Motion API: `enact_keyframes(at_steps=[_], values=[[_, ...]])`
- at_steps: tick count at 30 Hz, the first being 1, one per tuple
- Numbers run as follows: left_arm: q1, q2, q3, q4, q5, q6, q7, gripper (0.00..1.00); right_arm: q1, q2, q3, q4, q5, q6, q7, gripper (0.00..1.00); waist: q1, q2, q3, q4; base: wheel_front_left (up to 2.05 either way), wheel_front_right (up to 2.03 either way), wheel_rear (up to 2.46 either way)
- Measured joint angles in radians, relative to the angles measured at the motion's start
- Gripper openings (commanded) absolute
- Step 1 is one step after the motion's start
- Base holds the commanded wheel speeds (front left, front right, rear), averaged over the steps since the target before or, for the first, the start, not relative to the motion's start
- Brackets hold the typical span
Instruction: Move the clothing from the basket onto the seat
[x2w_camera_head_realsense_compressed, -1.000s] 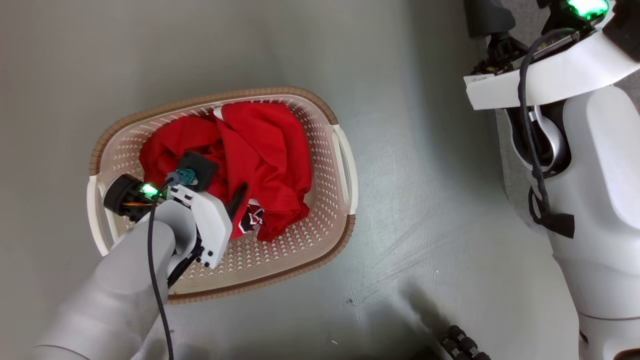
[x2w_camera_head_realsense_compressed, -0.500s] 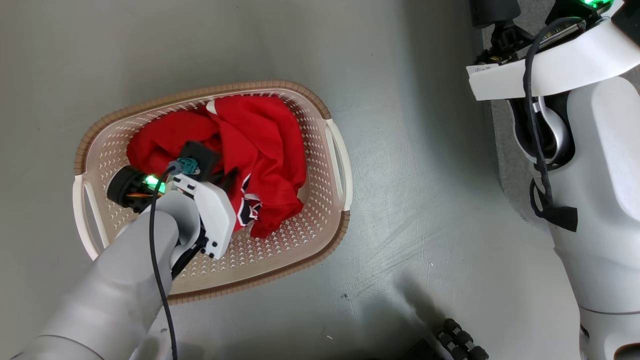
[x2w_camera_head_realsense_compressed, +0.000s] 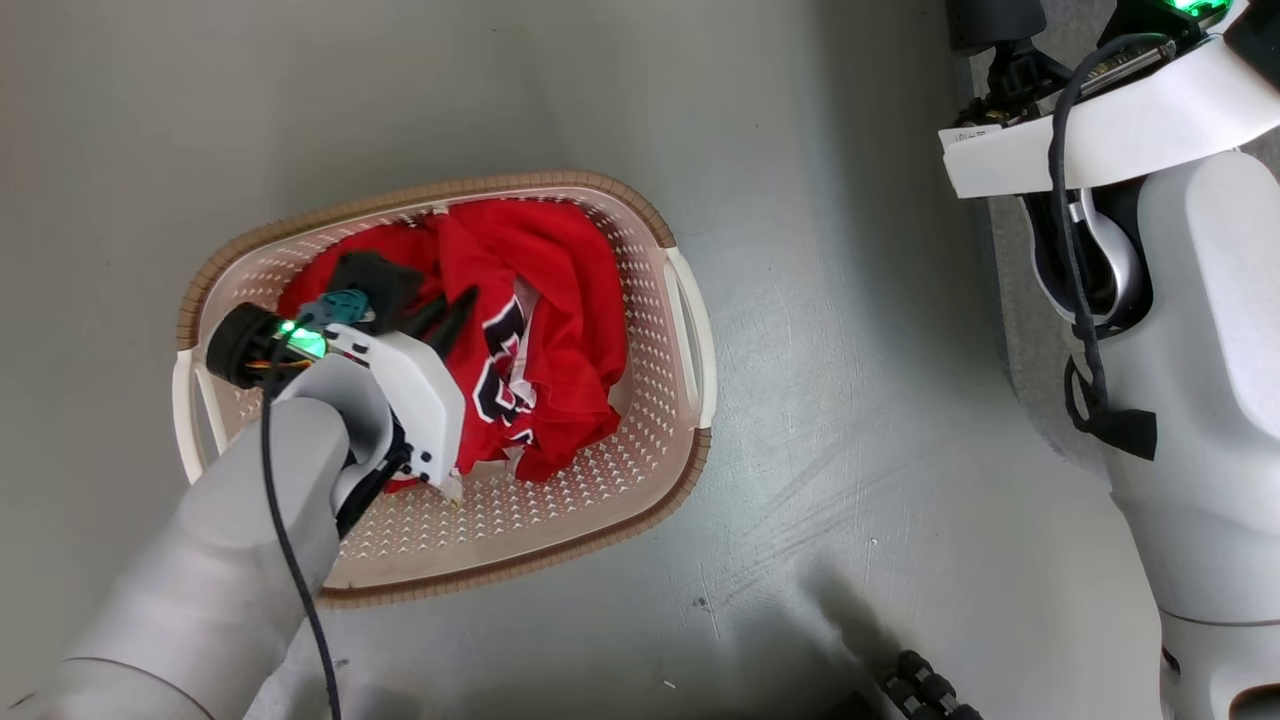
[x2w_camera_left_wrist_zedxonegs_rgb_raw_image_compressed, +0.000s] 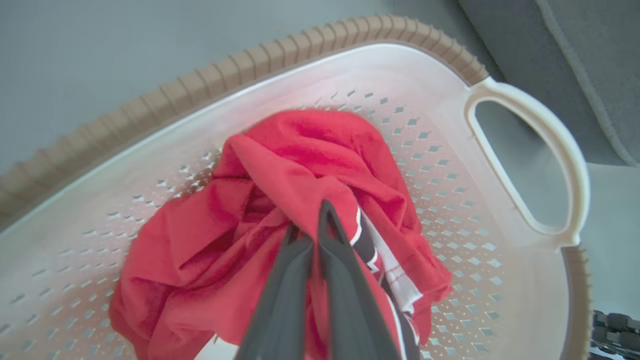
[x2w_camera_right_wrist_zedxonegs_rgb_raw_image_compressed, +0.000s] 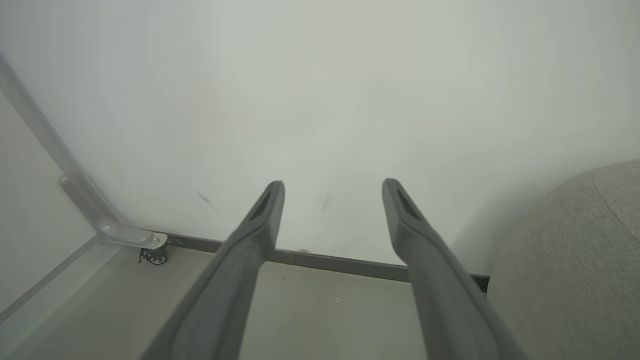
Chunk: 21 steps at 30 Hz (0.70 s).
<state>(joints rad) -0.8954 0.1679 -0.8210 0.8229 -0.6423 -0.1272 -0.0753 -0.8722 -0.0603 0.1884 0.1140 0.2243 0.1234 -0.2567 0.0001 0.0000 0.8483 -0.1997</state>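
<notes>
As the left jaws are clenched on a fold of the red clothing (x2w_camera_head_realsense_compressed: 575, 265) in the basket (x2w_camera_head_realsense_compressed: 560, 500) at centre-left, a slow straight lift should free it without dragging the basket over the smooth grey floor (x2w_camera_head_realsense_compressed: 850, 350), while the right jaws gape empty near the grey seat (x2w_camera_right_wrist_zedxonegs_rgb_raw_image_compressed: 575, 260).

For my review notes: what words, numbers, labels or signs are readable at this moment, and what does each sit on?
Nothing reads in full.
Black, white-edged number on the red clothing in the basket: crumpled into folds, so the digits cannot be told.
Small dark writing on the white label on the robot's body, upper right of the head view: too small to read.
</notes>
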Motion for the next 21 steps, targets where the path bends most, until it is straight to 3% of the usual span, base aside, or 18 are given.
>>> enact_keyframes(at_steps=[21], values=[[0.079,0.005,0.086,-0.05,-0.054,0.002,-0.157,0.0,0.023,-0.005,-0.024,0.064,-0.069,0.0,0.0,1.0,0.0,0.0,-0.101,0.064,0.0,0.0,0.0]])
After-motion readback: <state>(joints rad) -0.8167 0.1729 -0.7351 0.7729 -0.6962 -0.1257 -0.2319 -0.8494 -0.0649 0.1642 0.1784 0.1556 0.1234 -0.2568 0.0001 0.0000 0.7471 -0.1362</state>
